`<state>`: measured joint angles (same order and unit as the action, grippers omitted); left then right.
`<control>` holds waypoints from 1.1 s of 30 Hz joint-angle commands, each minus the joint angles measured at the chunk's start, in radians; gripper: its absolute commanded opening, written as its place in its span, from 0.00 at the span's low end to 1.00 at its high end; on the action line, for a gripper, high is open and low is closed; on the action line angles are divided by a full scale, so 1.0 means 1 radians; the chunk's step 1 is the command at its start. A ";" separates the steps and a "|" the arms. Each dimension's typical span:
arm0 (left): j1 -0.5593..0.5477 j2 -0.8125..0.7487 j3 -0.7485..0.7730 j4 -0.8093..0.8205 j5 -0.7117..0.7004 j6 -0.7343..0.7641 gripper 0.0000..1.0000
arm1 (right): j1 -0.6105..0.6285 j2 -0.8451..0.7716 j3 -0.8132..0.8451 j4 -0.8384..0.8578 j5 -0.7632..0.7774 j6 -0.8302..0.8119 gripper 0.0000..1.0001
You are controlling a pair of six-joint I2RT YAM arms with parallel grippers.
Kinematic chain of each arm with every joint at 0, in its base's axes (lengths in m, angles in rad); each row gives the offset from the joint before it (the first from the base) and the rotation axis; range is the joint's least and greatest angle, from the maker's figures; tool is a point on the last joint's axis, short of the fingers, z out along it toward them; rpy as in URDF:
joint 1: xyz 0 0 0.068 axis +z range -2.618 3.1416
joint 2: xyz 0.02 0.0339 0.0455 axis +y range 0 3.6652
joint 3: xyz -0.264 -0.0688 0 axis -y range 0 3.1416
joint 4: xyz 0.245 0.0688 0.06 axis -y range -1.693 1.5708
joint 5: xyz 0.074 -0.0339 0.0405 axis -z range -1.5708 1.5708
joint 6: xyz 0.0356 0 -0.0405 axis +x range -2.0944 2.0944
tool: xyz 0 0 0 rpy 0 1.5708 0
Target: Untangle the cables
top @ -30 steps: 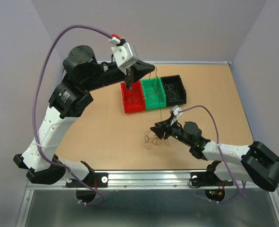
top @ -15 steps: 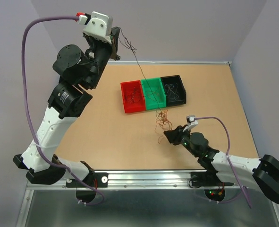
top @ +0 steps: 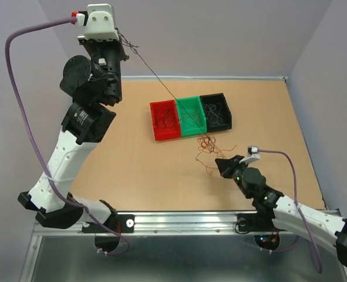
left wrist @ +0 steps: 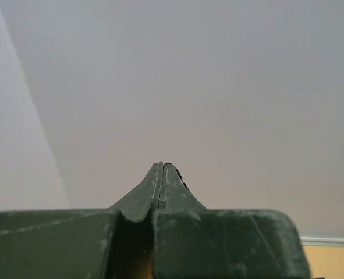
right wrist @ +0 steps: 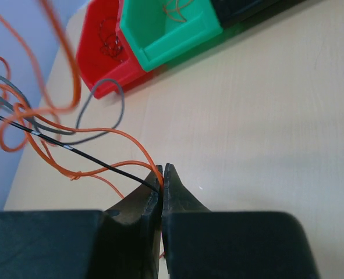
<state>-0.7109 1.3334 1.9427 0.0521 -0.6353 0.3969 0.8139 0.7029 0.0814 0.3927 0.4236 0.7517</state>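
The cables (top: 206, 143) are a small knot of orange, grey and black hair-thin wires held up over the table, just in front of the green bin. My right gripper (top: 219, 164) is low over the table beside the knot, shut on an orange and a black strand (right wrist: 151, 177); its tips (right wrist: 163, 170) meet on them. High at the back left, my left gripper (top: 122, 47) is shut on one thin dark wire (top: 155, 79). That wire runs taut down over the bins to the knot. In the left wrist view the tips (left wrist: 162, 165) are pressed together against the wall.
Three small bins stand in a row at mid-table: red (top: 166, 134), green (top: 195, 129) and black (top: 228, 111), each with thin wires inside. The red (right wrist: 110, 70) and green (right wrist: 177, 40) bins lie just ahead of my right gripper. Walls close the back and sides.
My left gripper moved further up and to the back left, drawing a dark wire taut. My right gripper shifted rightwards and shut on the orange and black strands.
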 commanded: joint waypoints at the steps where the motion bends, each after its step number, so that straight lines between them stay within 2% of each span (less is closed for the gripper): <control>1: 0.115 -0.020 0.045 0.158 -0.144 0.028 0.00 | 0.005 -0.083 -0.006 -0.213 0.207 0.129 0.01; 6: 0.252 -0.066 0.012 0.160 -0.093 -0.050 0.00 | 0.005 -0.201 -0.026 -0.317 0.320 0.202 0.01; 8: 0.284 -0.071 0.012 0.167 -0.105 -0.059 0.00 | 0.005 -0.206 -0.025 -0.325 0.334 0.209 0.01; 12: 0.420 -0.099 -0.007 0.209 -0.099 -0.104 0.00 | 0.004 -0.180 -0.016 -0.348 0.356 0.244 0.01; 16: 0.485 -0.134 -0.042 0.238 -0.084 -0.141 0.00 | 0.005 -0.183 -0.012 -0.373 0.385 0.277 0.01; 18: 0.499 -0.143 -0.048 0.197 -0.067 -0.194 0.00 | 0.004 -0.197 -0.009 -0.422 0.422 0.320 0.00; 19: 0.501 -0.155 -0.066 0.186 0.042 -0.213 0.00 | 0.005 -0.209 -0.008 -0.422 0.409 0.313 0.01; 21: 0.501 -0.210 -0.192 0.203 0.168 -0.288 0.00 | 0.005 -0.210 0.001 -0.420 0.385 0.273 0.00; 22: 0.501 -0.232 -0.238 0.218 0.342 -0.300 0.00 | 0.005 -0.210 0.007 -0.413 0.362 0.250 0.01; 24: 0.499 -0.267 -0.351 0.239 0.487 -0.344 0.00 | 0.004 -0.195 0.017 -0.338 0.269 0.136 0.01; 25: 0.499 -0.273 -0.378 0.242 0.629 -0.372 0.00 | 0.004 -0.191 0.018 -0.319 0.236 0.105 0.03; 27: 0.499 -0.270 -0.422 0.236 0.782 -0.430 0.00 | 0.004 -0.177 0.018 -0.267 0.158 0.037 0.15; 28: 0.499 -0.270 -0.435 0.239 0.822 -0.435 0.00 | 0.005 -0.174 0.018 -0.259 0.141 0.023 0.50; 29: 0.498 -0.269 -0.445 0.245 0.857 -0.446 0.00 | 0.005 -0.171 0.020 -0.253 0.123 0.015 0.69; 30: 0.498 -0.270 -0.462 0.255 0.909 -0.458 0.00 | 0.005 -0.174 0.021 -0.252 0.122 0.008 0.79; 33: 0.498 -0.269 -0.462 0.262 1.069 -0.477 0.00 | 0.005 -0.189 0.029 -0.250 0.125 -0.017 0.96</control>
<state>-0.2203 1.0630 1.4956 0.2066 0.1394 -0.0116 0.8249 0.5308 0.1158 0.1303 0.5602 0.8192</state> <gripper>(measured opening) 0.019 0.876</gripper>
